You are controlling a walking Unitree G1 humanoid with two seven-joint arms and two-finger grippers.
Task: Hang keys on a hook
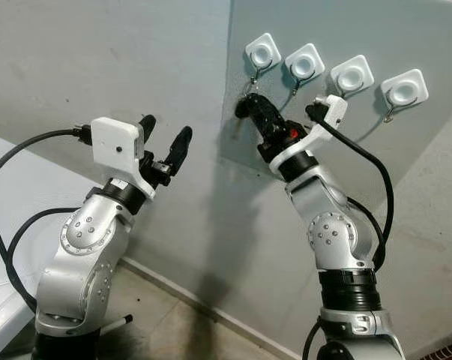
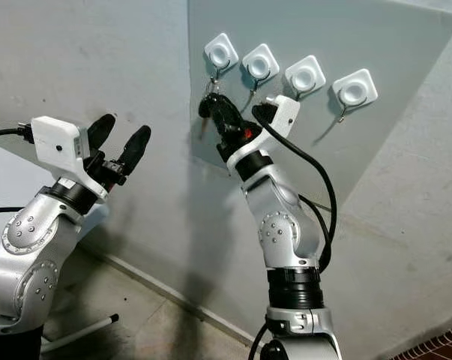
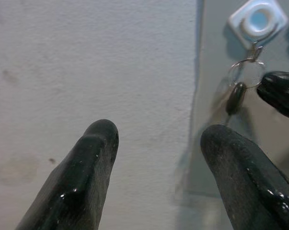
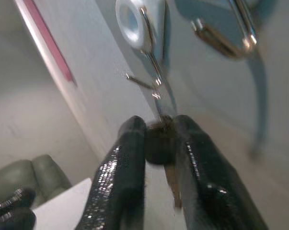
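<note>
Keys [image 4: 159, 143] hang free just past the black fingers of the right gripper [image 1: 248, 107], raised to the leftmost hook [image 1: 261, 54] of four white square hooks on a gray wall panel [image 1: 405, 30]. In the right wrist view the fingers [image 4: 122, 167] are parted, the dark key head just past their tips, w/ the key ring [image 3: 246, 74] running up to the hook's wire; whether the ring is fully over the wire can't be told, tho the left wrist view suggests it's already threaded. Arm reaches up & forward, prob. from bringing the ring to the hook from below. No grip on the keys any more.

Left gripper [image 1: 166, 142], fingers spread & holding nothing, is held up near the wall to the left of the panel, well apart from the hooks; appears to be on standby. Other 3 hooks hang bare. Task judged near its end: only pull back likely remains.
</note>
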